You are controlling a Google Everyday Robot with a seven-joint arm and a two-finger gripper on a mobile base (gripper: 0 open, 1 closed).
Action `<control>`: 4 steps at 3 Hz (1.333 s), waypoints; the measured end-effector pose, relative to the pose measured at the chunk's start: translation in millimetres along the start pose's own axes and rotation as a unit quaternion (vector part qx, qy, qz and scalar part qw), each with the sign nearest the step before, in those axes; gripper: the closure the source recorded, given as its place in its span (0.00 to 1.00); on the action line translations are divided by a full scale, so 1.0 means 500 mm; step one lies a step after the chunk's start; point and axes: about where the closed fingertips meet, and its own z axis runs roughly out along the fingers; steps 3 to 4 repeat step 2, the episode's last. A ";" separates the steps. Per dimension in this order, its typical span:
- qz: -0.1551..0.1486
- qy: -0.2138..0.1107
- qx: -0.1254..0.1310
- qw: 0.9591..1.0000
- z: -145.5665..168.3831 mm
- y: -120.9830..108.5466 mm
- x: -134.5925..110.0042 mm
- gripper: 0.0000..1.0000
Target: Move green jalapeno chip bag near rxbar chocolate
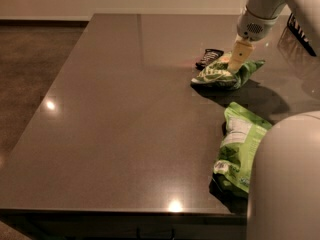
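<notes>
While the arm reaches in from the upper right of the frame, the gripper [234, 66] is down on the green jalapeno chip bag [220, 76], open at its crumpled top. It's a small, crinkly light-green bag with white lettering, bunched up directly beneath the gripper, right of centre on the tabletop [125, 124]. Just to its upper left lies the rxbar chocolate [209, 58], dark and flat. Lower right, a larger green bag [237, 149] sits well apart.
</notes>
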 end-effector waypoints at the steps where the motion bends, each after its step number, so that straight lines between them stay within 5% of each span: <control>1: 0.000 -0.002 0.002 1.000 0.005 -0.003 -0.003 0.00; 4: 0.000 -0.002 0.002 1.000 0.005 -0.003 -0.003 0.00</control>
